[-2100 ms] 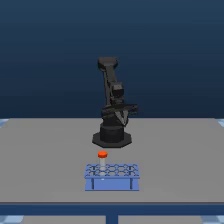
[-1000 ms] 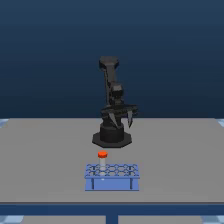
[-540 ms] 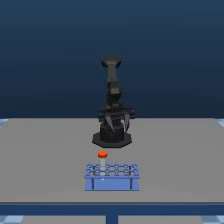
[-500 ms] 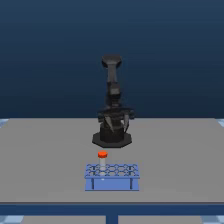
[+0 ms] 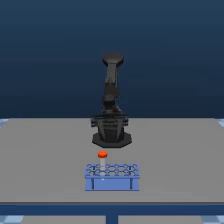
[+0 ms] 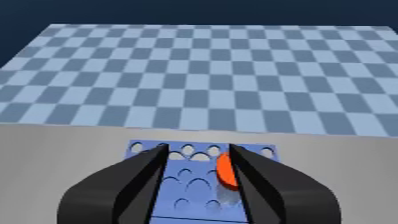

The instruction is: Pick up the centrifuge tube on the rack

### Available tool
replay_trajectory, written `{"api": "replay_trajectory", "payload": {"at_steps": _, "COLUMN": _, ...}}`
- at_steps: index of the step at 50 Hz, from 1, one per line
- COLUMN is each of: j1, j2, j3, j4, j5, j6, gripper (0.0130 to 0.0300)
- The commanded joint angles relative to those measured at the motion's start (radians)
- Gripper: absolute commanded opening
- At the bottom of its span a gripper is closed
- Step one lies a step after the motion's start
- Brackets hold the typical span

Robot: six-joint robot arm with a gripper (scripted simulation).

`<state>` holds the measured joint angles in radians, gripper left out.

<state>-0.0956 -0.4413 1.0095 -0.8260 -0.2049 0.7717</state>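
Centrifuge tube (image 5: 102, 156) is seated upright in the rack (image 5: 112, 177), left of its middle on the exterior view. Arm has been swung square toward the rack since 2 s ago — gripper (image 6: 197, 167) spread, nothing grasped, tube untouched; approach only begun.

You have a flat grey bench (image 5: 45, 150) spanning the exterior view, a dark blue backdrop (image 5: 50, 50) behind it, a blue-and-white checkered floor (image 6: 204, 75) beyond the bench edge in your wrist view.
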Motion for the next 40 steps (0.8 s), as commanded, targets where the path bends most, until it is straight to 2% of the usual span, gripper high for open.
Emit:
{"api": "replay_trajectory", "payload": {"at_steps": 1, "j1": -0.030, "j2": 0.031, "j3": -0.024, "j4": -0.075, "j5": 0.013, "j6": 0.079, "gripper": 0.0300}}
{"api": "replay_trajectory", "payload": {"at_steps": 18, "j1": -0.060, "j2": 0.097, "j3": -0.078, "j4": -0.249, "j5": 0.035, "j6": 0.227, "gripper": 0.0300}}
{"api": "replay_trajectory", "payload": {"at_steps": 40, "j1": -0.074, "j2": 0.133, "j3": -0.106, "j4": -0.332, "j5": 0.045, "j6": 0.296, "gripper": 0.0300}}
